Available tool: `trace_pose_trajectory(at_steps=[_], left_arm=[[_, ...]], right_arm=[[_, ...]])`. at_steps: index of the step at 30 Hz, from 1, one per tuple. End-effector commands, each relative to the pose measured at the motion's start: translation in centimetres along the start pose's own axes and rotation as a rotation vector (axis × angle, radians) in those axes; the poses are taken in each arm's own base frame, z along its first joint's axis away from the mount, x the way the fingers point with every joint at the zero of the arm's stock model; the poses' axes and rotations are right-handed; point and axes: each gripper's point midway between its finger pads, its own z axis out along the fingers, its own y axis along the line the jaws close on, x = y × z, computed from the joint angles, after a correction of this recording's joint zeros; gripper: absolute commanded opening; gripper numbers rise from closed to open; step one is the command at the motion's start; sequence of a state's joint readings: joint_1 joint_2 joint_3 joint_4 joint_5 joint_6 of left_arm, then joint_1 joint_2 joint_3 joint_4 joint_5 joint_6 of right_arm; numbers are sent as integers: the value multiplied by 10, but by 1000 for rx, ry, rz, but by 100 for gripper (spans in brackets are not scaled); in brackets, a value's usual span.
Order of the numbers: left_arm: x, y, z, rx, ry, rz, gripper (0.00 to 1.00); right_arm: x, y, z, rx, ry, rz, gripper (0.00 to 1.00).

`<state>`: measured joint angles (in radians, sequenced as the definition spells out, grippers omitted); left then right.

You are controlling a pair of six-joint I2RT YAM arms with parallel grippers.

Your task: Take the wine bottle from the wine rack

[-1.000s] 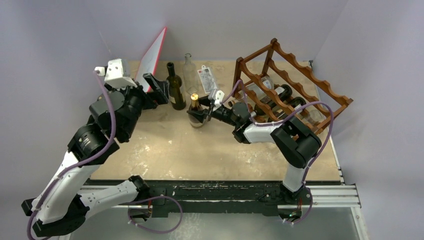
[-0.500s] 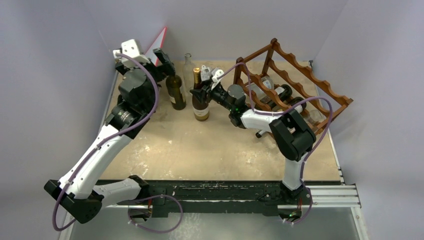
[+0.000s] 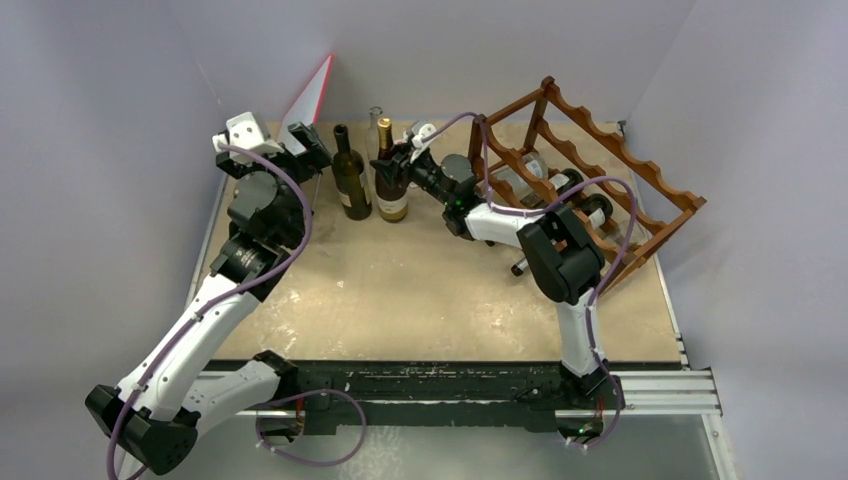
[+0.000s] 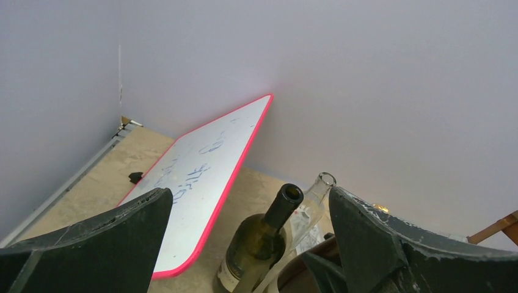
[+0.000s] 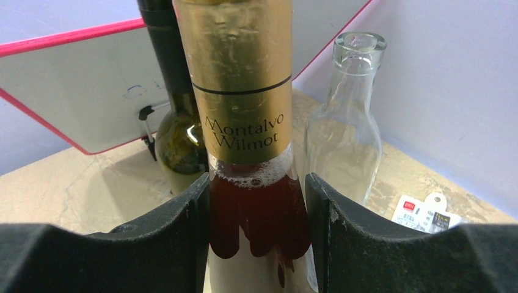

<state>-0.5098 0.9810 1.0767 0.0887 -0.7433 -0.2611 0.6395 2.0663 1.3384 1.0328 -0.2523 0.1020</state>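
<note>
The wine bottle [image 3: 391, 185] is already off the wine rack [image 3: 630, 152] and is seen upright at the far side of the worktop [image 3: 400, 300], just beside a dark green bottle [image 3: 350, 185] and in front of a clear empty bottle [image 5: 345, 134]. Whether its base rests fully on the surface cannot be told. It is pinched by the right fingers [image 5: 177, 244] at the bottom of the neck, just under the gold foil, where reddish liquid is visible. A full glass bottle is judged to be heavy, rigid, smooth and breakable. A hold at the neck is therefore best kept low, where the flare of the shoulder would check any slipping, and the bottle kept vertical. The right arm is stretched out low and roughly level from the rack side toward the bottle. The left arm is raised toward the far left corner near a leaning whiteboard [image 4: 195, 183], and the left fingers [image 4: 91, 238] are spread wide with nothing between them.
</note>
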Motion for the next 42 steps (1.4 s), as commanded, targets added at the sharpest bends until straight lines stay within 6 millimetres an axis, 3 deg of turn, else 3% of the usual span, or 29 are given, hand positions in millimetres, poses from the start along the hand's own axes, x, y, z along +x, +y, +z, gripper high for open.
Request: trace_pose_trajectory(at_steps=[1, 7, 15, 21, 26, 29, 35, 42], left_arm=[[-23, 5, -2, -12, -81, -30, 100], [-22, 4, -3, -3, -82, -30, 100], [-22, 4, -3, 1, -85, -33, 100], [-22, 4, -3, 6, -84, -37, 100], [-24, 1, -5, 22, -84, -51, 100], [-26, 2, -6, 23, -89, -61, 100], [-31, 2, -9, 31, -98, -82, 100], [-33, -2, -11, 54, -93, -100, 100]], right_arm=[[-113, -1, 12, 16, -327, -86, 0], [-115, -4, 16, 29, -354, -112, 0], [-98, -6, 13, 37, -318, -120, 0], [-96, -11, 13, 66, -279, -103, 49], [-104, -14, 9, 98, -246, -96, 75], [-111, -13, 0, 106, -226, -98, 99], [-109, -7, -25, 119, -134, -65, 100], [-105, 7, -88, 102, 51, -202, 100]])
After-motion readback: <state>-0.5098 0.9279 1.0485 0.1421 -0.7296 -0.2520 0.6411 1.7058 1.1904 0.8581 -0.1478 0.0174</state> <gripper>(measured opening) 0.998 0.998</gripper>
